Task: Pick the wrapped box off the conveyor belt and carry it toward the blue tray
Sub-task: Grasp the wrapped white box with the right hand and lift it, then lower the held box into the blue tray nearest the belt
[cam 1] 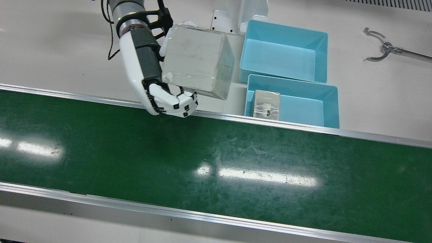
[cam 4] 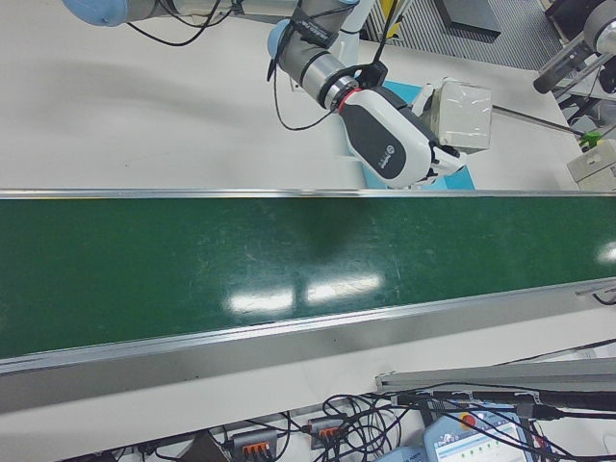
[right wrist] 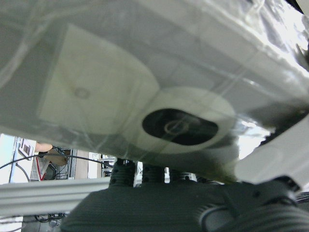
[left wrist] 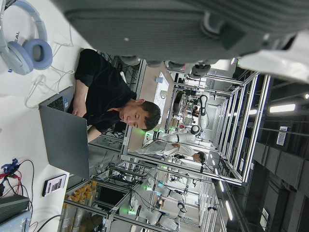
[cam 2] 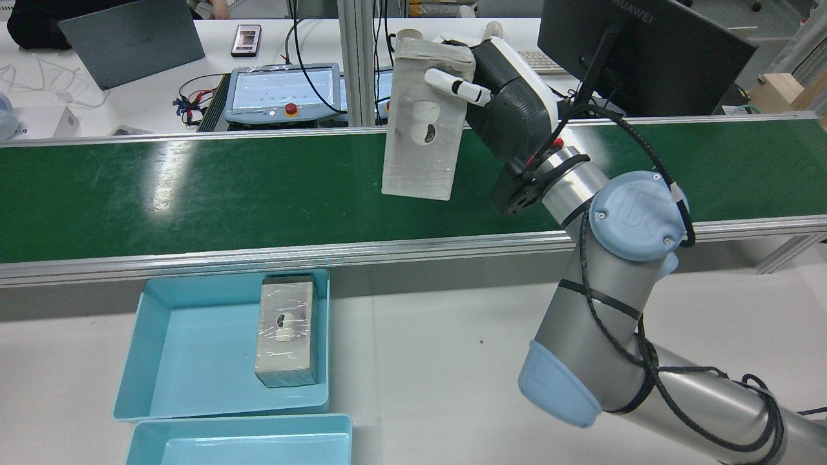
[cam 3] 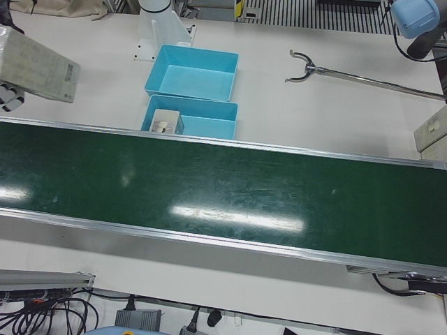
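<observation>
My right hand [cam 1: 148,71] is shut on the wrapped box [cam 1: 197,60], a grey-white carton in clear film. It holds the box in the air over the belt's robot-side rail, just left of the blue trays in the front view. The hand [cam 2: 510,103] and box [cam 2: 423,129] also show in the rear view, with the box tilted on end. The box fills the right hand view [right wrist: 145,87]. The nearer blue tray [cam 1: 293,87] holds another wrapped box [cam 1: 266,104]. The green conveyor belt [cam 1: 216,162] is bare. My left hand [left wrist: 193,24] shows only as a dark edge.
A second blue tray [cam 1: 287,33] stands behind the first, beside the arm's pedestal. A metal grabber tool [cam 1: 381,47] lies on the white table at the far right. Desks, a laptop [cam 2: 129,45] and a monitor stand beyond the belt.
</observation>
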Action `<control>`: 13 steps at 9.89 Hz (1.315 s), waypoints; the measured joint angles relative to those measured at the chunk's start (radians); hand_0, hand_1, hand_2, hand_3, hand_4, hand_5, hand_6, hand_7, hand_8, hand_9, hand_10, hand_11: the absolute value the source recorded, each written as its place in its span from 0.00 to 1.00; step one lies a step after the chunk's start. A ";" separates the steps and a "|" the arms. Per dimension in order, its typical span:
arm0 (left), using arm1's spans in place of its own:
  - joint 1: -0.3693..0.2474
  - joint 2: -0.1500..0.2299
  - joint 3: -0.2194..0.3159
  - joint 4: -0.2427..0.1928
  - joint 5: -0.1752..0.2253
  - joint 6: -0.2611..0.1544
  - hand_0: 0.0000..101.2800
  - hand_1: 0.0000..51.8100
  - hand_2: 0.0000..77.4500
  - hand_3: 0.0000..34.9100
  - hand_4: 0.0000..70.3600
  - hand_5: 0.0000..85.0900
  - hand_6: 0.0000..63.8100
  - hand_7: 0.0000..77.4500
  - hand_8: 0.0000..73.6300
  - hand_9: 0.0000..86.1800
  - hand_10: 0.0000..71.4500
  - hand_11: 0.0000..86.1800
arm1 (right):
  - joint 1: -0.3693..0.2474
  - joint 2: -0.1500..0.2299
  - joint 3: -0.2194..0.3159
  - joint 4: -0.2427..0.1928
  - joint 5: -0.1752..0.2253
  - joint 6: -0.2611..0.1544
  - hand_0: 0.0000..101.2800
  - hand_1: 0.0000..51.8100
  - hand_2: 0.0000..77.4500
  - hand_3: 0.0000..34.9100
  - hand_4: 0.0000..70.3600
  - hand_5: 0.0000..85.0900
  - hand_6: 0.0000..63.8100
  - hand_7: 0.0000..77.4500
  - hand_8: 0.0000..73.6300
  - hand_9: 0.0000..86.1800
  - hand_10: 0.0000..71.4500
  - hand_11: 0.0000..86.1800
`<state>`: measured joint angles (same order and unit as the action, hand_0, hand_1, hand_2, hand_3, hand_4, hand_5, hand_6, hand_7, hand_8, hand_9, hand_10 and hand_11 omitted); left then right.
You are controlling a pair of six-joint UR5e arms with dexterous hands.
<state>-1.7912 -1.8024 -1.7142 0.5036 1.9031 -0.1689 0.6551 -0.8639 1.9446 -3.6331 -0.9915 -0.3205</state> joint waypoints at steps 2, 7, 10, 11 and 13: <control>0.000 0.000 0.000 0.000 0.000 0.000 0.00 0.00 0.01 0.00 0.00 0.01 0.00 0.00 0.00 0.00 0.00 0.00 | -0.121 0.025 0.015 0.063 0.066 -0.077 0.40 0.00 0.54 0.00 0.45 0.85 0.84 0.89 0.95 0.81 0.76 0.82; 0.000 0.000 0.000 0.000 0.000 0.000 0.00 0.00 0.01 0.00 0.00 0.01 0.00 0.00 0.00 0.00 0.01 0.00 | -0.326 0.079 0.018 0.202 0.134 -0.413 0.43 0.00 0.52 0.00 0.45 0.85 0.84 0.90 0.81 0.80 0.52 0.61; 0.000 0.000 0.000 0.000 0.000 0.000 0.00 0.00 0.01 0.00 0.00 0.01 0.00 0.01 0.00 0.00 0.00 0.00 | -0.391 0.107 -0.009 0.209 0.148 -0.528 0.46 0.00 0.54 0.00 0.47 0.87 0.85 0.96 0.80 0.92 0.48 0.59; 0.000 0.000 0.000 0.000 0.000 0.000 0.00 0.00 0.01 0.00 0.00 0.01 0.00 0.01 0.00 0.00 0.00 0.00 | -0.406 0.106 -0.018 0.210 0.165 -0.545 0.46 0.00 0.55 0.00 0.47 0.87 0.85 0.96 0.81 0.92 0.50 0.61; 0.000 0.000 0.000 0.000 0.000 0.000 0.00 0.00 0.01 0.00 0.00 0.01 0.00 0.01 0.00 0.00 0.01 0.00 | -0.421 0.102 -0.037 0.209 0.190 -0.559 0.46 0.00 0.55 0.00 0.47 0.87 0.85 0.96 0.81 0.92 0.50 0.61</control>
<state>-1.7912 -1.8024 -1.7142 0.5036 1.9031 -0.1690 0.2345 -0.7616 1.9075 -3.4238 -0.8011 -0.8795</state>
